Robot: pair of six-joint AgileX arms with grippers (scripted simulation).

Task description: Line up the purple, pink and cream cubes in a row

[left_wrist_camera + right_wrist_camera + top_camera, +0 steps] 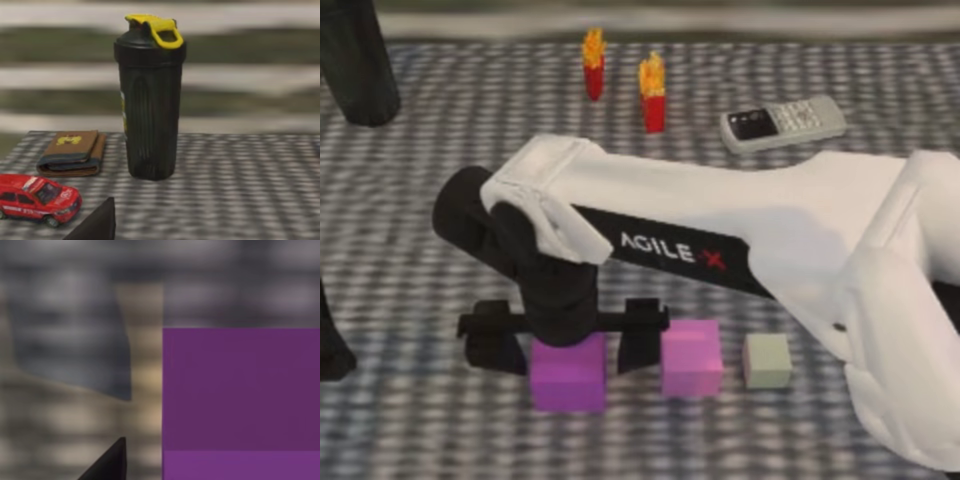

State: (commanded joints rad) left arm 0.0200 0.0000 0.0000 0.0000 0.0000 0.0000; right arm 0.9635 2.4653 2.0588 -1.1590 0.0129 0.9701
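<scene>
The purple cube (568, 378), the pink cube (691, 358) and the cream cube (766, 361) stand side by side near the table's front, purple at the left and cream at the right. My right arm reaches across from the right. Its gripper (565, 345) hangs open over the purple cube, one black finger on each side and clear of its faces. In the right wrist view the purple cube (240, 400) fills one side and one fingertip (111, 462) shows beside it. My left gripper (328, 345) is parked at the left edge, one fingertip (101, 222) visible, nothing held.
Two red fries cartons (593, 65) (652, 93) and a grey phone handset (783, 123) lie at the back. The left wrist view shows a black shaker bottle (150, 100), a brown wallet (72, 152) and a red toy car (37, 197).
</scene>
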